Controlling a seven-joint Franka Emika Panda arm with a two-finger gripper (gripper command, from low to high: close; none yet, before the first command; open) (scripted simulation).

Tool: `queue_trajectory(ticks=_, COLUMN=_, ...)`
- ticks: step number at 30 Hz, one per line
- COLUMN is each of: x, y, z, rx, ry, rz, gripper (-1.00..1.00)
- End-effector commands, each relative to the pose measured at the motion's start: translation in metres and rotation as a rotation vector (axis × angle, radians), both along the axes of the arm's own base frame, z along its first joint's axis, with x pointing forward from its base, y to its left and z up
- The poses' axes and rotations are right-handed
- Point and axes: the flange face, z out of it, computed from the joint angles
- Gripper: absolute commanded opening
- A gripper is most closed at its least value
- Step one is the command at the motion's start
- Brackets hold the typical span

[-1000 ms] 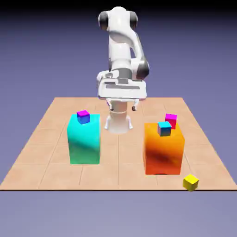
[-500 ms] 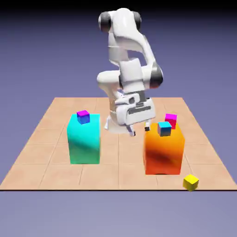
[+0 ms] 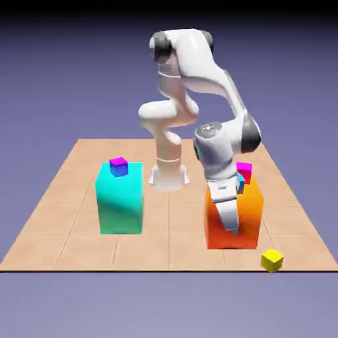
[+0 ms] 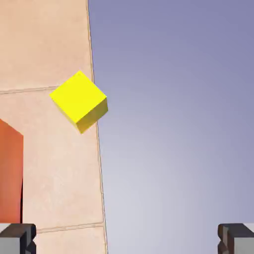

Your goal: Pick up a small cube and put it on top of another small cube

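Glossy yellow cube (image 4: 79, 100) at the tiled table's (image 4: 59, 173) edge, the empty gripper (image 4: 127, 239) spread wide

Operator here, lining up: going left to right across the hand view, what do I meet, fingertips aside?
The orange block at the left edge, then the yellow cube at the table's edge, then only plain blue-violet backdrop.

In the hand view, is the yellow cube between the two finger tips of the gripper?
No, the yellow cube lies beyond the open gripper's finger tips.
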Motion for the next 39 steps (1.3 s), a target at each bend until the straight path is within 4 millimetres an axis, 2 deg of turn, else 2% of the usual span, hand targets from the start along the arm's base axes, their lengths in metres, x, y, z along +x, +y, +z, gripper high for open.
queue_trajectory(ticks=1, x=0.002, y=0.006, z=-0.007, rx=0.009, ry=0.008, rz=0.045, gripper=0.00)
queue_trajectory(ticks=8, x=0.010, y=0.053, z=-0.060, rx=0.098, ry=0.053, rz=0.356, gripper=0.00)
queue_trajectory(ticks=14, x=0.008, y=0.094, z=-0.109, rx=0.208, ry=0.073, rz=0.615, gripper=0.00)
queue_trajectory(ticks=16, x=0.008, y=0.095, z=-0.110, rx=0.212, ry=0.074, rz=0.625, gripper=0.00)
queue_trajectory(ticks=19, x=-0.007, y=0.115, z=-0.170, rx=0.213, ry=0.074, rz=0.625, gripper=0.00)
queue_trajectory(ticks=20, x=-0.008, y=0.116, z=-0.173, rx=0.212, ry=0.074, rz=0.625, gripper=0.00)
queue_trajectory(ticks=21, x=-0.008, y=0.116, z=-0.173, rx=0.212, ry=0.074, rz=0.625, gripper=-1.00)
queue_trajectory(ticks=22, x=-0.008, y=0.116, z=-0.173, rx=0.212, ry=0.074, rz=0.625, gripper=-1.00)
queue_trajectory(ticks=25, x=0.007, y=0.096, z=-0.114, rx=0.213, ry=0.074, rz=0.625, gripper=-1.00)
queue_trajectory(ticks=27, x=0.008, y=0.095, z=-0.110, rx=0.212, ry=0.074, rz=0.625, gripper=-1.00)
queue_trajectory(ticks=28, x=0.006, y=0.092, z=-0.094, rx=0.221, ry=0.074, rz=0.650, gripper=-1.00)
queue_trajectory(ticks=33, x=-0.011, y=0.073, z=-0.017, rx=0.247, ry=0.077, rz=0.773, gripper=-1.00)
queue_trajectory(ticks=39, x=-0.045, y=0.043, z=0.067, rx=0.244, ry=0.088, rz=0.915, gripper=-1.00)
